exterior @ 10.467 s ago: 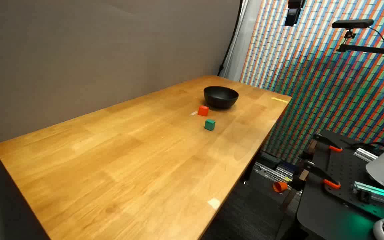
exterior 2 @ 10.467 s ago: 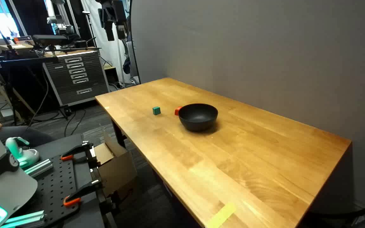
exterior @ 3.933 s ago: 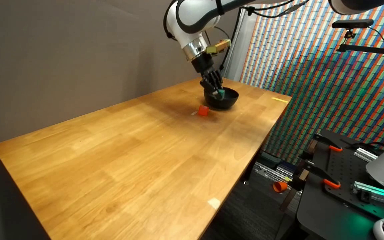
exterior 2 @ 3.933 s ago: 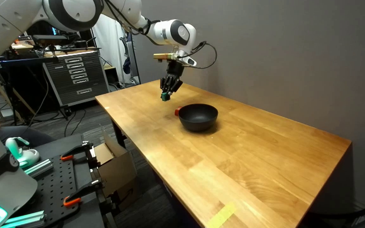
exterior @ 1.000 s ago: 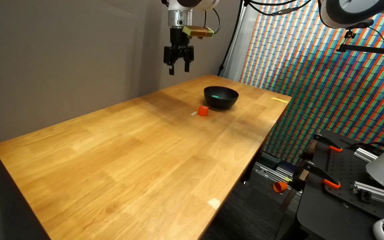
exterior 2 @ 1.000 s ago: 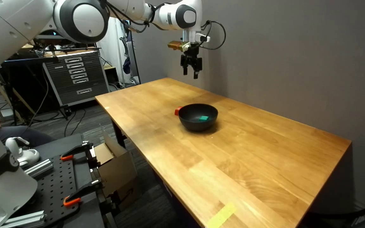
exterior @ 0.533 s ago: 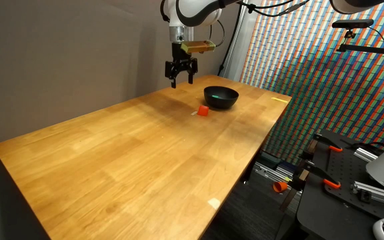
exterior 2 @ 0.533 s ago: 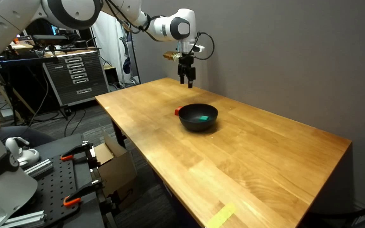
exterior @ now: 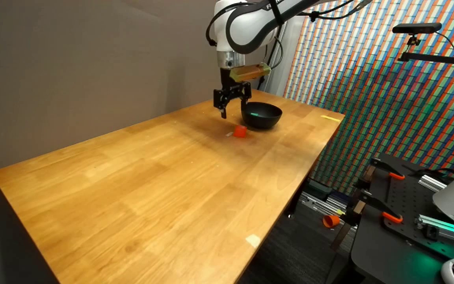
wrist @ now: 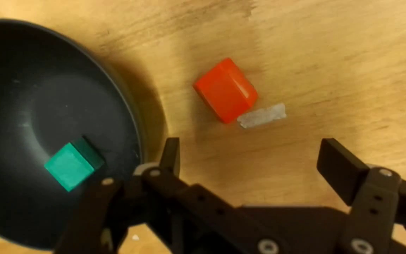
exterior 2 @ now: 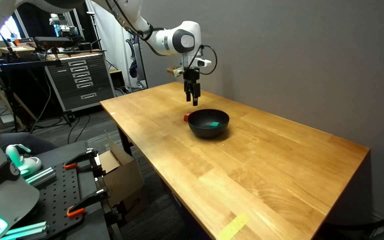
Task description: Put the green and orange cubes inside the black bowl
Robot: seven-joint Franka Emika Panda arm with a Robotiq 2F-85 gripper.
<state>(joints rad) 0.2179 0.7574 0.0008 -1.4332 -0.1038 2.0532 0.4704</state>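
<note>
The green cube [wrist: 69, 166] lies inside the black bowl [wrist: 72, 98]. The bowl also shows in both exterior views [exterior: 266, 121] [exterior 2: 205, 134]. The orange cube [wrist: 226, 90], red-orange in colour, sits on the table right beside the bowl; in an exterior view it is partly hidden behind the bowl [exterior 2: 186, 117]. My gripper [wrist: 252, 162] is open and empty, pointing down. It hovers above the table close to the bowl and the orange cube [exterior: 240, 131]. In the wrist view the left finger overlaps the bowl's edge, and the orange cube is ahead of the fingertips.
A whitish tape scrap [wrist: 262, 115] lies on the table against the orange cube. A yellow tape strip [exterior 2: 233, 226] marks the table's end. A grey wall [exterior 2: 278, 66] stands along the table's far side.
The green cube went from the table into my gripper, then into the bowl. My gripper opened, rose, and has since come down near the orange cube. The bowl and orange cube have stayed put.
</note>
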